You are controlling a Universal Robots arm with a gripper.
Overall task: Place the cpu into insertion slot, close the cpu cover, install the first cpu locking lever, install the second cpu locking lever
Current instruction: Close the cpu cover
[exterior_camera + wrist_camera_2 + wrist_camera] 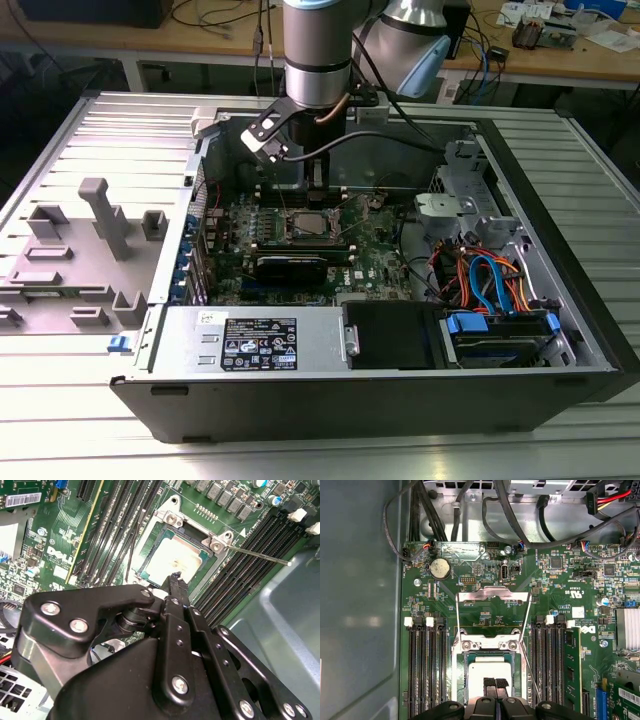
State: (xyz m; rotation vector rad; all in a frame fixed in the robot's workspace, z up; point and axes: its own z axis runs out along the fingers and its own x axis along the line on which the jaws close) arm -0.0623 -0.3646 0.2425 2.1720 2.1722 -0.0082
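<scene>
A workshop: wooden benches [150,45] strewn with cables run along the back, and in front a ribbed metal worktop [560,440] carries an open case [350,410] lying on its side. A grey tray [60,270] sits just beside the case, at the exterior view's left. The arm [317,50] reaches down over the far part of the green board [380,265].

The cpu [490,669] lies in the slot [459,675], its pale top showing square to the rim in both wrist views. The cover [492,596] is flipped open and leans back past the slot's hinge side. A thin wire lever [260,556] stands free, angled out over the memory slots.

The pincer [495,682] has its fingers together with nothing between them. Its tip [175,577] is right over the near edge of the cpu; whether it touches the chip cannot be told.

Risks, as I judge them:
- If the chip is not fully seated, pressure from the closed tip could tilt it and bend the contacts beneath.
- A sideways drag could shift the cpu off its keys.
- The free lever is springy and slender, so a brush from the fingers could flick it or snag it.
- The open cover could drop on a jolt to the board.
- The loose cables [520,520] along the case wall sit near the wrist and could catch.
</scene>
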